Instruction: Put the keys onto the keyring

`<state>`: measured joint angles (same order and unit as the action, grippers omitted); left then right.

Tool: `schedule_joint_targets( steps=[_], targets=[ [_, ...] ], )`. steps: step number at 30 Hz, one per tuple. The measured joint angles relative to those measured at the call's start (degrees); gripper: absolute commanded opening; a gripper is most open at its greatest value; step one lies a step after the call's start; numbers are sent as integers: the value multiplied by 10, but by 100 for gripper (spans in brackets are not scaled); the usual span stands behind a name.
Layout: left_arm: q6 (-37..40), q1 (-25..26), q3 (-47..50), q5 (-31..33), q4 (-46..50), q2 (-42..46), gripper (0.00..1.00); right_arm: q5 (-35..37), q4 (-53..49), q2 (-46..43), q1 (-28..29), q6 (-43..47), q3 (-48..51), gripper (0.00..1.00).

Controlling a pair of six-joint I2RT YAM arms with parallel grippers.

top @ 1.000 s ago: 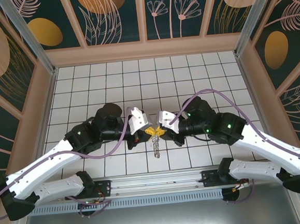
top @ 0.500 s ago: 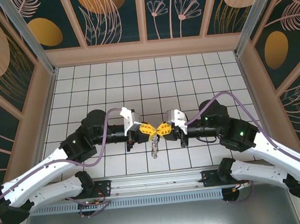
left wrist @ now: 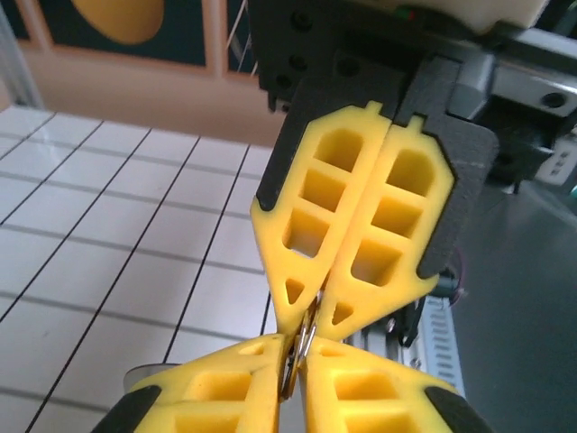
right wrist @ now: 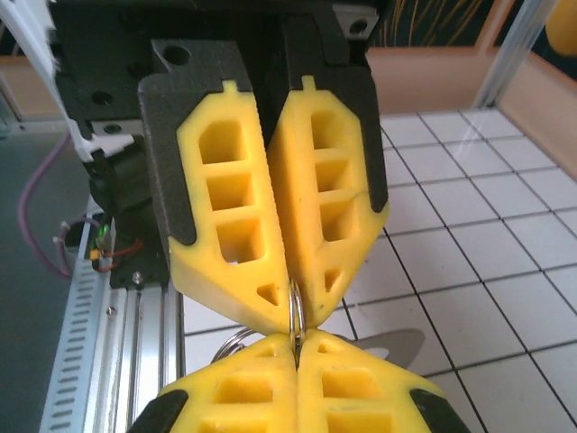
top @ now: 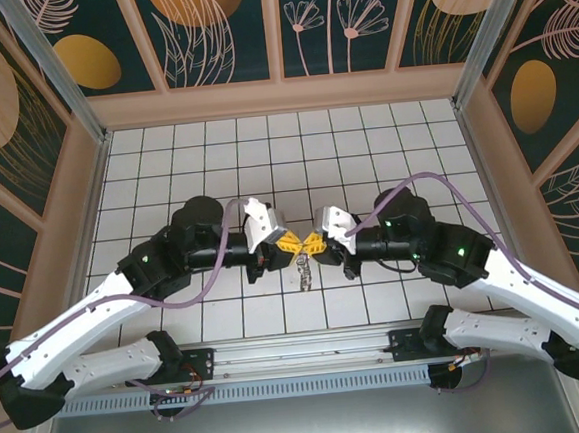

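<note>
Two grippers (top: 292,244) (top: 314,245), one keyring (right wrist: 295,315)

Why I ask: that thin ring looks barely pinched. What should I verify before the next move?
1. Right gripper shut on the ring: ok.
2. Left gripper firm on the ring: cannot tell; its fingers stand a slit apart around the wire.
3. Grippers meet tip to tip, in line: ok.
4. Keys hang below the tips: ok. Whether they are threaded on the ring: cannot tell, too small.
5. Keys off the table: ok.
6. Cables away from the ring: ok.
</note>
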<state>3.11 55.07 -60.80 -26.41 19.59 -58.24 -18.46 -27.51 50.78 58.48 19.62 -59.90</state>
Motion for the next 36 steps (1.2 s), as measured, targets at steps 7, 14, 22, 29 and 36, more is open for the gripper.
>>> schedule_joint_targets(
  steps=[7,14,22,29,36],
  targets=[
    [44,0,-23,30,93,-42,0,21,-59,45,0,17,-9,0],
    [55,0,-18,15,90,-33,0,18,-70,45,1,23,-19,0],
    [-5,1,53,-28,-54,50,0,-12,-10,-3,5,6,-14,18],
    [-56,1,99,-49,-160,76,0,-32,23,-14,5,-8,-13,15],
    [-97,1,143,-59,-250,83,0,-36,23,-24,5,-21,-9,0]
  ],
)
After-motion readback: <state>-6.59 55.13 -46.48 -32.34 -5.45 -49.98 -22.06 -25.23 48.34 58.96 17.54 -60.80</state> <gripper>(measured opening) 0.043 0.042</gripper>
